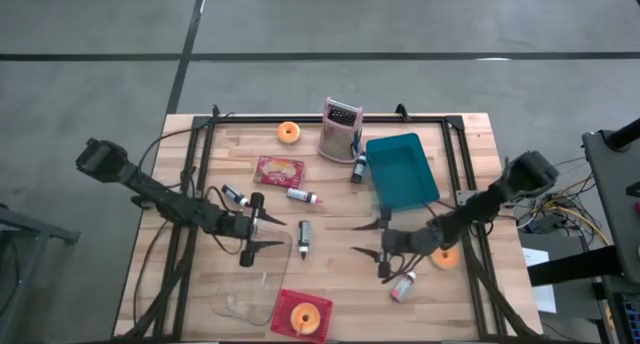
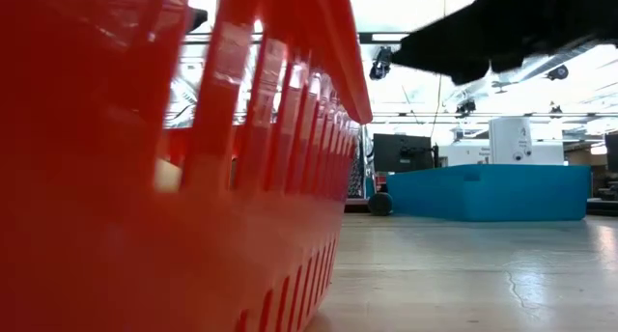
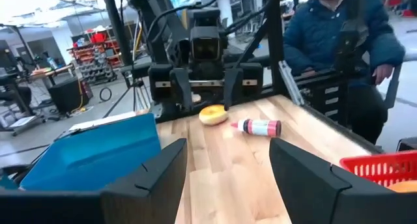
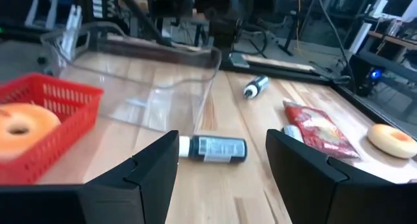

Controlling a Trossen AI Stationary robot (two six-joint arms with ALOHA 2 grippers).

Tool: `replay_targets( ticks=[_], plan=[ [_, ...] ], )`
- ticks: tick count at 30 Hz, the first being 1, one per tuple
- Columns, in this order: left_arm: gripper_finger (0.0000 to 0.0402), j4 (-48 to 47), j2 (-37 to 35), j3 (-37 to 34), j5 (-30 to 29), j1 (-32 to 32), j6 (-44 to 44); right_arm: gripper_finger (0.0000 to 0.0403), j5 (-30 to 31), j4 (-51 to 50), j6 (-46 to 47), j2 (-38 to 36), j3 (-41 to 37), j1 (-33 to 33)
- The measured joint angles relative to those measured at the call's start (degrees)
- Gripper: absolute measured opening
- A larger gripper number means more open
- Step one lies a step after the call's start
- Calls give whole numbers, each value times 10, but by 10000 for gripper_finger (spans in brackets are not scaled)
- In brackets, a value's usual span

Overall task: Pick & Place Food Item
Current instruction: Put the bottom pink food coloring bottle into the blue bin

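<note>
Red basket (image 1: pixel 302 315) fills the low view's near side and sits at the table's (image 1: pixel 330 274) 6 o'clock edge, with a donut (image 1: pixel 303 316) lying inside it. Just at its 10 o'clock stands a clear container (image 1: pixel 255 284). Left gripper (image 1: pixel 276 234) hovers over the table at about 8 o'clock from centre, jaws open and holding nothing. Right gripper (image 1: pixel 362 237) faces it from about 4 o'clock, jaws likewise open and empty; a second donut (image 1: pixel 445 257) lies under that arm, with a small pink-labelled bottle (image 1: pixel 403 286) near it. Between the two grippers lies a dark bottle (image 1: pixel 303 234). A third donut (image 1: pixel 289 132) rests at 12 o'clock, beside a pink grater (image 1: pixel 340 129). A teal bin (image 1: pixel 401 170) sits at 2 o'clock. A red snack packet (image 1: pixel 279 170) lies near centre.
</note>
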Motion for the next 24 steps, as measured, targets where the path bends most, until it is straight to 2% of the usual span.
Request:
replay_targets(
  ticks=[7, 18, 24],
  plan=[
    [222, -9, 0, 0, -7, 0, -4, 224, -5, -1, -5, 44, 21, -1],
    [222, -12, 0, 0, -9, 0, -19, 224, -26, -66, 5, 26, 39, 1],
    [222, -12, 1, 0, -8, 0, -19, 224, -131, -166, 40, 15, 61, 1]
  ],
)
